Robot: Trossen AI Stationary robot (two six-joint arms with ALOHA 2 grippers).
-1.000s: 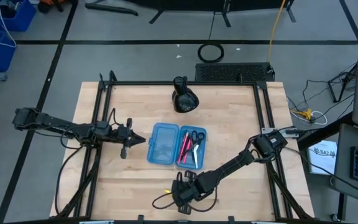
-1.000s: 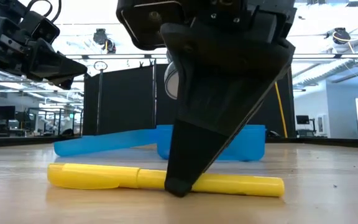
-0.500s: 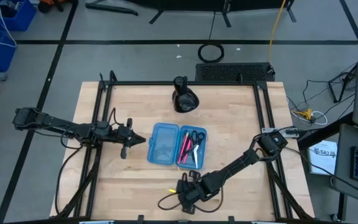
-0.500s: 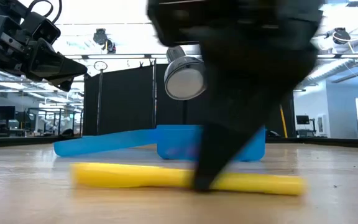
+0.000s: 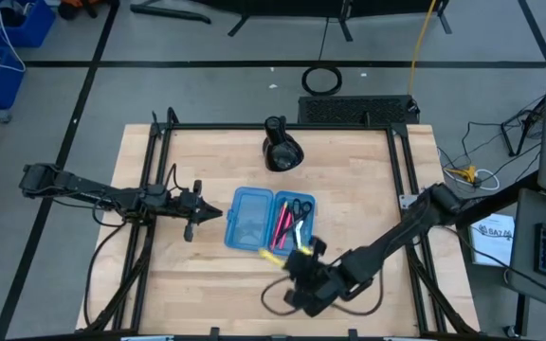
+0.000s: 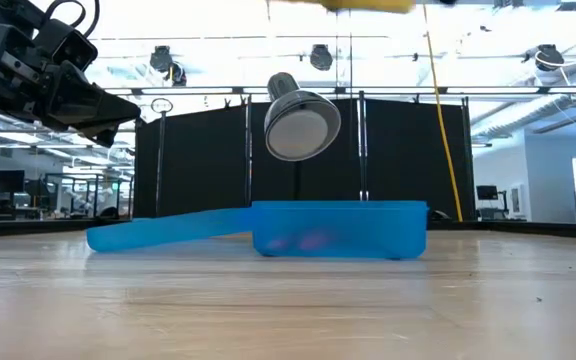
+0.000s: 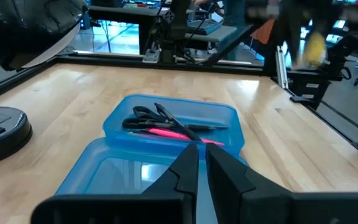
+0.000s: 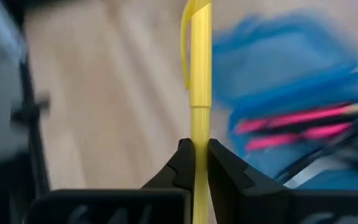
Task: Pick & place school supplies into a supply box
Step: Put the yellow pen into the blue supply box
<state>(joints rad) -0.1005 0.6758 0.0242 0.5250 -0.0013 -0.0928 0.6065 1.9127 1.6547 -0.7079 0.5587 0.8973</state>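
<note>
The yellow pen (image 8: 199, 74) is pinched between the closed fingers of the right gripper (image 5: 303, 254), lifted off the table (image 5: 368, 199) just beside the near edge of the open blue supply box (image 5: 251, 220), whose right half holds pink pens (image 5: 280, 224) and scissors (image 5: 297, 206). The left gripper (image 5: 195, 214), fingers nearly together and holding nothing, waits left of the box.

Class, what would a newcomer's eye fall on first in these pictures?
First, the yellow pen clamped in the right end effector, lifted clear of the table near the front corner of the blue box. Next, that open box mid-table, holding pink pens and scissors.
</note>
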